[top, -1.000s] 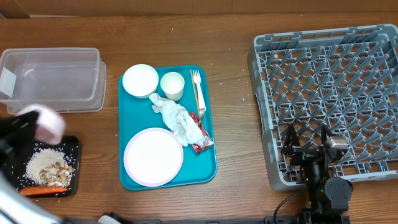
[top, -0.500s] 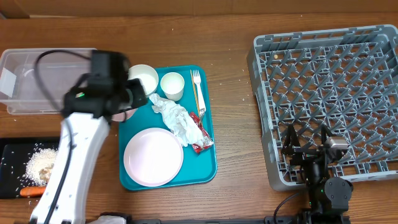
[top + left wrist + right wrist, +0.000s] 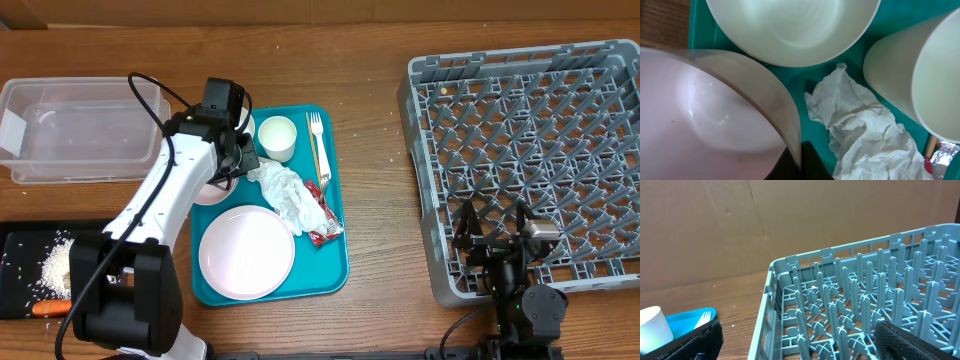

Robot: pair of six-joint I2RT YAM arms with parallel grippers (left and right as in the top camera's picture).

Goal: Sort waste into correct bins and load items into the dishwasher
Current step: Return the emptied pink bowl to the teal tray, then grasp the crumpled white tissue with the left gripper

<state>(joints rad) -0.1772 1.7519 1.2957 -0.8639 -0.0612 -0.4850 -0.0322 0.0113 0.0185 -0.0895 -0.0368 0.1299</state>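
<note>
My left gripper point(image 3: 238, 158) is shut on the rim of a small pink bowl point(image 3: 705, 125), held over the teal tray's point(image 3: 335, 265) upper left part. Just beyond it sit a white bowl point(image 3: 790, 30) and a white cup point(image 3: 277, 137). Crumpled napkins point(image 3: 290, 195) and a red wrapper point(image 3: 320, 215) lie mid-tray, the fork point(image 3: 318, 145) to their right, the pale-pink plate point(image 3: 247, 252) in front. Rice and a carrot piece point(image 3: 55, 308) lie on the black tray point(image 3: 20, 250). My right gripper point(image 3: 495, 245) stands open at the grey dish rack's point(image 3: 530, 150) front edge, holding nothing.
The clear plastic box point(image 3: 80, 128) stands at the far left, behind the black tray. My left arm stretches from the front left across the teal tray's left edge. In the right wrist view the rack's pegs point(image 3: 855, 295) fill the space between my fingers.
My left arm has swung from the black tray rightward to the teal tray, carrying the pink bowl. The right arm has not moved.
</note>
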